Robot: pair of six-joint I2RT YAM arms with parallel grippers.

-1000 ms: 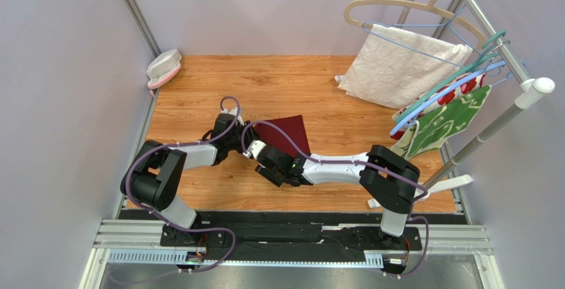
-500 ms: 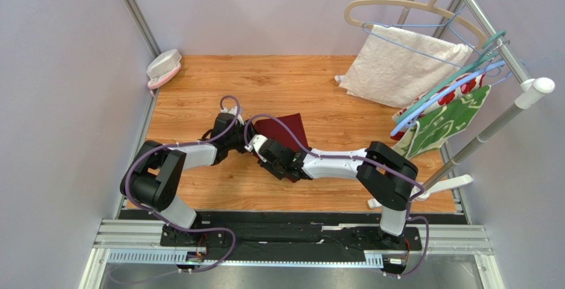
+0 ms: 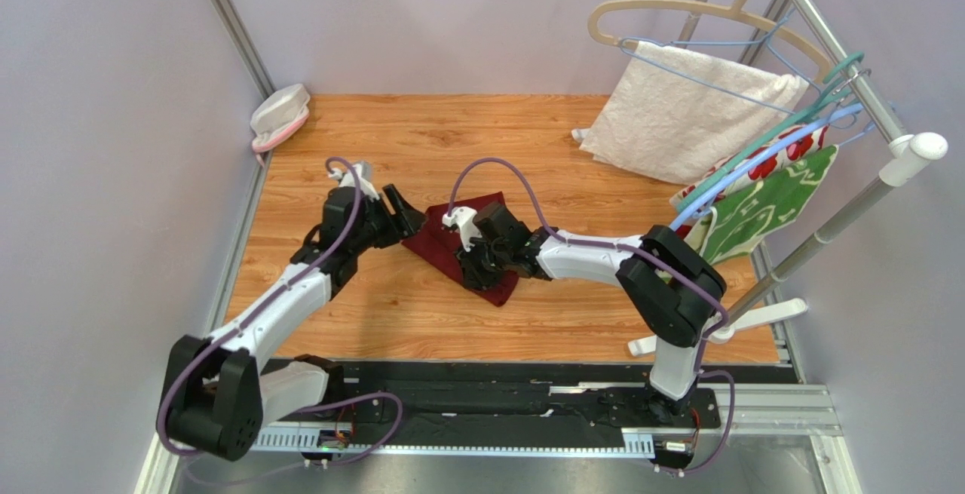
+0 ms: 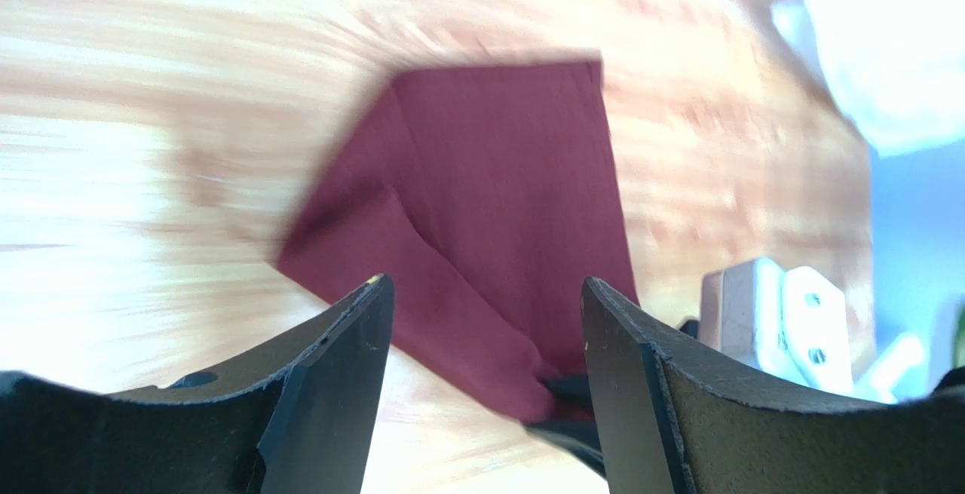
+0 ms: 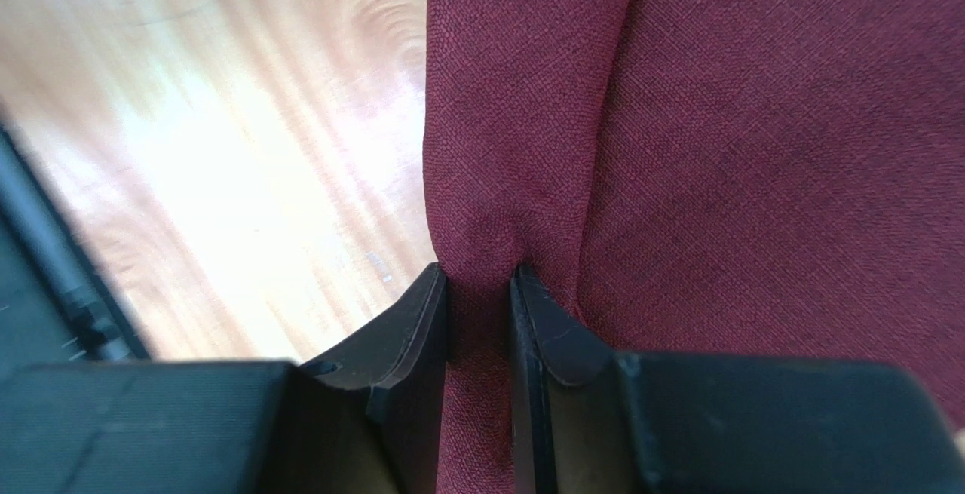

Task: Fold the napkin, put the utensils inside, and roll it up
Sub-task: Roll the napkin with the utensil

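Centrally, right fingers point(image 5: 421, 330) pinch the napkin point(image 3: 435, 247), left fingers point(image 4: 334, 375) spread wide beside it; white towel point(image 3: 680, 115) hangs well apart.

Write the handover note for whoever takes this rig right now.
Left gripper: open, holding nothing, beside the napkin.
Right gripper: shut on a pinched ridge of the napkin.
Napkin: on the table, looks partly folded over, not rolled.
Utensils: not in any view.
Left to do: finish the fold, find and place the utensils, roll up.
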